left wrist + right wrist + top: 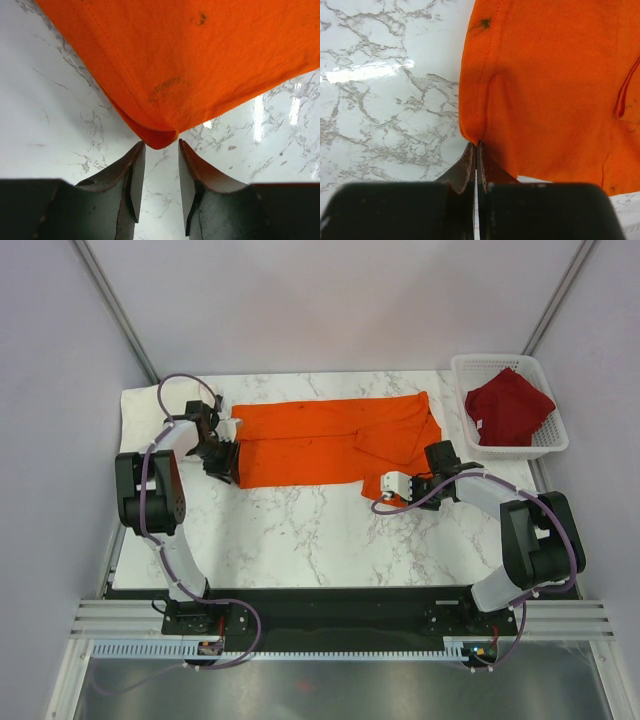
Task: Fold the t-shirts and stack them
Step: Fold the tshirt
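Marble tabletop (300,540): we see orange shirt (330,435) flat, long axis left-right. Left pincer (161,150) narrow, empty, shirt's near-left corner just ahead of tips. Right pincer (477,146) clamped on near-right hem.

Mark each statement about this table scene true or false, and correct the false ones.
1. The orange t-shirt lies on the marble table. True.
2. The dark red t-shirt lies on the table too. False: it sits in the white basket.
3. The left claw is clamped shut on cloth. False: its jaws stand apart, with the orange shirt's corner just at their tips.
4. The right claw is shut on the orange t-shirt's edge. True.
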`<state>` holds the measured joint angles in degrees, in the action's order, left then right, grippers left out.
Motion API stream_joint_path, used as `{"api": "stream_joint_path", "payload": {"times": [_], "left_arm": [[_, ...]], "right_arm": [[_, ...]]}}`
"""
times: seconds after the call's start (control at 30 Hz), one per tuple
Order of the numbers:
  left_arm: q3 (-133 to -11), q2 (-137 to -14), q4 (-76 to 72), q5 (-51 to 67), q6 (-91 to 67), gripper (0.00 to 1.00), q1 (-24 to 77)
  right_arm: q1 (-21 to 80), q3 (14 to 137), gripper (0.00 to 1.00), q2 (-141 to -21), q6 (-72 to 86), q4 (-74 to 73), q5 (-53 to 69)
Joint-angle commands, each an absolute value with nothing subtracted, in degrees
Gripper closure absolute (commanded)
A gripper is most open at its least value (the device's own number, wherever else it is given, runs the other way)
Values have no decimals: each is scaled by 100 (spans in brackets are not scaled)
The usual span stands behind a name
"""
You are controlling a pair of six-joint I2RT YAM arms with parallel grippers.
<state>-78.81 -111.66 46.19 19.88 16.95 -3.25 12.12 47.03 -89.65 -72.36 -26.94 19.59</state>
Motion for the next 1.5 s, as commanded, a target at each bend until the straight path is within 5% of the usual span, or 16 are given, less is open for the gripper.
{"api": "stream_joint_path", "payload": {"times": [0.0, 0.23, 0.4, 0.7, 1.47], "left_arm": [[-7875, -10723, 4658, 2215, 1573, 59, -308], [-7892, -10819, 4658, 2294, 1565, 52, -316], [-7972, -11144, 4649, 2206, 1600, 57, -308], [-7945, -10890, 4650, 2189, 1749, 98, -308], [-7541, -9677, 4658, 1978, 2452, 98, -316]], "right_arm": [[1239, 4465, 100, -9316, -7110, -3023, 1828], [1257, 4474, 100, -9343, -7084, -2997, 1819], [1283, 4474, 100, -9360, -7040, -2979, 1819], [1283, 4465, 100, -9185, -6725, -2953, 1741], [536, 5932, 100, -7383, -4597, -3516, 2259]]}}
